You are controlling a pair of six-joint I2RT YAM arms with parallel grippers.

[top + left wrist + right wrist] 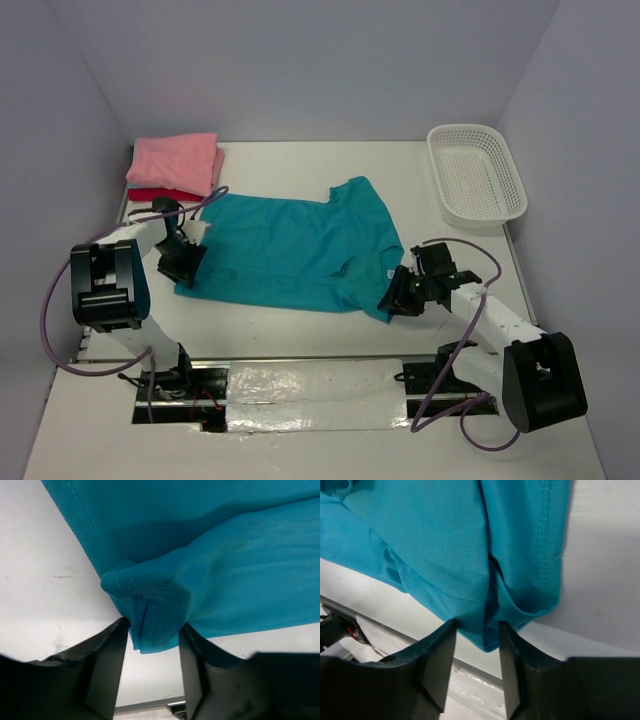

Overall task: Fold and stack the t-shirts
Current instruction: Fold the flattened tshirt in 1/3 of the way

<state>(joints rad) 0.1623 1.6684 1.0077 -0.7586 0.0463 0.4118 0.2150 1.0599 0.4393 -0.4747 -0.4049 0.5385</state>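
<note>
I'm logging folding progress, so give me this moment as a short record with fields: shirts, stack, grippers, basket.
being folded: teal t-shirt, spread out mid-table
stack: pink t-shirt folded on red t-shirt, far left corner
left gripper: closing on teal t-shirt's near left corner
right gripper: closing on its near right edge
lattice basket: white, far right, apart from the shirts

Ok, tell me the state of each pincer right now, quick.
Left pincer: closing on the near left corner of the teal t-shirt.
Right pincer: closing on the same shirt's near right edge.
</note>
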